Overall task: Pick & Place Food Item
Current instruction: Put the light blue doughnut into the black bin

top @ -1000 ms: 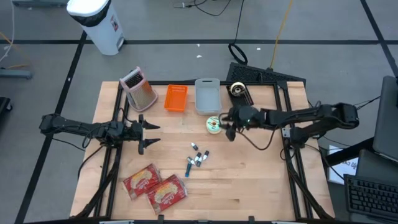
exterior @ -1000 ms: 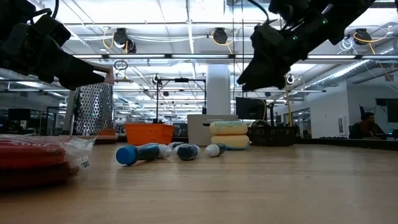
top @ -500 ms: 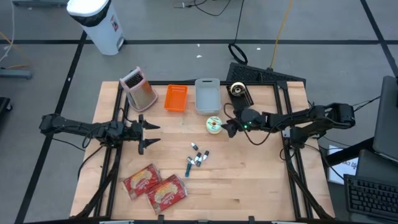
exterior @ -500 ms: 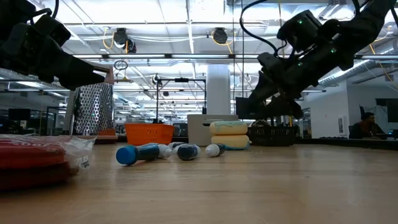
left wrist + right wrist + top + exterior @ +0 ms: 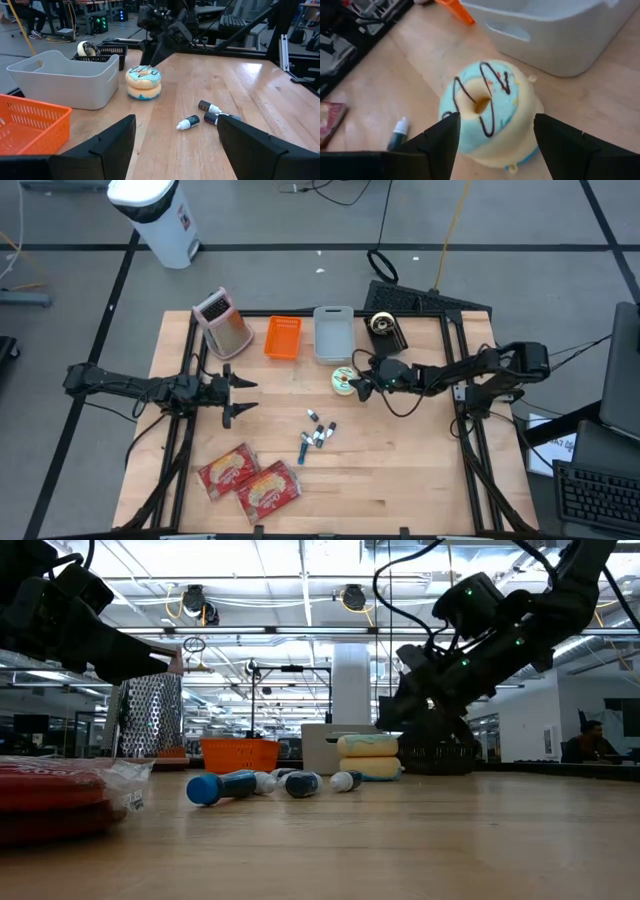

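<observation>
While my right gripper (image 5: 492, 145) hangs spread wide over the doughnut (image 5: 487, 107) beside the grey bin (image 5: 334, 333), I should straddle it evenly and squeeze gently.

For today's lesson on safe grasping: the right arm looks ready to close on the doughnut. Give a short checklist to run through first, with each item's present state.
1. Right gripper open: ok.
2. Doughnut between its fingers: ok, one on each side.
3. Doughnut flat on the table: ok.
4. Grey bin clear of the doughnut: ok, close but apart.
5. Left gripper out of the way: ok, waiting open far across the table.
6. Fingers low enough for a firm grip: cannot tell.
</observation>
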You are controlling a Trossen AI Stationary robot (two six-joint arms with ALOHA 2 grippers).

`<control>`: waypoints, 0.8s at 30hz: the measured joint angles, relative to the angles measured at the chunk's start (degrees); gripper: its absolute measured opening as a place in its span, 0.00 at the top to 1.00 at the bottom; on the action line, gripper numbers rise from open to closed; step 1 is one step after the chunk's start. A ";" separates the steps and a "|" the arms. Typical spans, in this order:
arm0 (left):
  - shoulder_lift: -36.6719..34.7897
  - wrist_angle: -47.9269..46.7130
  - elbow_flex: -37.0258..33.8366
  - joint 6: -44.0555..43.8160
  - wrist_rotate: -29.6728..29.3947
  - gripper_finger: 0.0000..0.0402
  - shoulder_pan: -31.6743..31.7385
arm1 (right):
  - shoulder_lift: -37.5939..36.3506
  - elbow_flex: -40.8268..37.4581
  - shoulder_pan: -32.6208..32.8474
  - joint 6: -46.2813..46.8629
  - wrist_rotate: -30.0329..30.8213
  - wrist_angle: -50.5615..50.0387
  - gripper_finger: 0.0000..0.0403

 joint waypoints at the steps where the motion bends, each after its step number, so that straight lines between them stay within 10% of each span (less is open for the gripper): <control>1: -0.02 0.02 0.00 0.00 0.00 0.30 0.01 | 0.58 -0.02 0.00 -0.01 0.01 0.45 0.41; 24: 0.00 0.02 0.00 0.00 0.00 0.30 0.00 | 2.72 -0.02 -0.81 -4.40 -0.26 5.07 0.83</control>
